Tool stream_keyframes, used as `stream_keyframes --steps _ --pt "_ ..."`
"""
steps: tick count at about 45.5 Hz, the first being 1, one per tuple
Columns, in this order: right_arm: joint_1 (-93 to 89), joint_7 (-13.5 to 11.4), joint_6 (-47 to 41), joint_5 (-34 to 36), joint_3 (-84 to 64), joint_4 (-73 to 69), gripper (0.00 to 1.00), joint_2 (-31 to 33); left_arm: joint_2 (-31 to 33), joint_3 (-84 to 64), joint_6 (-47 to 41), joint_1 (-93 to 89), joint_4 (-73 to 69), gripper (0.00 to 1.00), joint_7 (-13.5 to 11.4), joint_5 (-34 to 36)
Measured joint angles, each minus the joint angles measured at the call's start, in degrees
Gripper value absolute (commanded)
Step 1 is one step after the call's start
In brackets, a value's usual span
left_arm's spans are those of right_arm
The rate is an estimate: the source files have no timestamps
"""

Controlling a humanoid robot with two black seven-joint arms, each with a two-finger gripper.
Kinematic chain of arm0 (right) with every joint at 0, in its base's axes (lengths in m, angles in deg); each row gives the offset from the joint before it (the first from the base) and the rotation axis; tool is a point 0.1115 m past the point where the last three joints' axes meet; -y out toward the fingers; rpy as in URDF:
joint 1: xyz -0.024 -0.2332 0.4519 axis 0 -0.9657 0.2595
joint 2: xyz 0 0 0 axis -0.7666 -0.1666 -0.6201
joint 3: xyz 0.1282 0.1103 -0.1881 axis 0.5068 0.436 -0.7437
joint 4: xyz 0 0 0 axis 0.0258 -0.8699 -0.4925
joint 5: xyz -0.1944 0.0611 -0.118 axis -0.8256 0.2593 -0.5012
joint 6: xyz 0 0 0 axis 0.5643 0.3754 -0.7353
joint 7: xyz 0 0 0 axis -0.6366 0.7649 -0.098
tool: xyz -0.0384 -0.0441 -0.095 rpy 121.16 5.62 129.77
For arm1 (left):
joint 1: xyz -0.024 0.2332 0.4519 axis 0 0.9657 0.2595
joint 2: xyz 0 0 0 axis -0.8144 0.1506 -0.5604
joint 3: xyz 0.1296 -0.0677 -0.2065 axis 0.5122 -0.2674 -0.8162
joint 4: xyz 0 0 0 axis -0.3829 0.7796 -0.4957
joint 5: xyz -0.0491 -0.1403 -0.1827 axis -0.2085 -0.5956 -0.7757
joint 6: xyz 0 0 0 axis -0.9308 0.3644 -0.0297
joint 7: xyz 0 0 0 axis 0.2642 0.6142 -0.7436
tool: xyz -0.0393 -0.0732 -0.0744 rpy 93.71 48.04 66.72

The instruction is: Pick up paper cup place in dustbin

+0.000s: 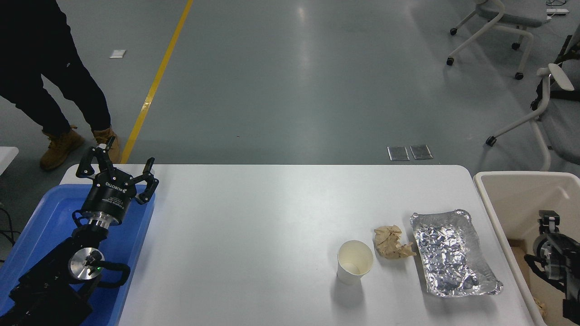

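The paper cup stands upright on the white table, right of centre, white with a cream inside and nothing touching it. The beige dustbin sits off the table's right end. Part of my right arm shows at the right edge, over the dustbin and well to the right of the cup; the rest is cut off by the frame. My left gripper is parked open above the far end of the blue tray, far from the cup.
A crumpled brown paper wad lies just right of the cup, and a foil tray sits beyond it. The blue tray is at the left. A person's legs are at the far left; office chairs stand at the far right.
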Motion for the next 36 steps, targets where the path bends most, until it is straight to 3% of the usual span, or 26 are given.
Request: stream_keyframes --steps 36 --pt "1.23 0.0 -0.15 -0.07 -0.34 -0.8 1.0 0.63 0.0 0.0 0.0 0.0 0.0 0.98 -0.02 0.0"
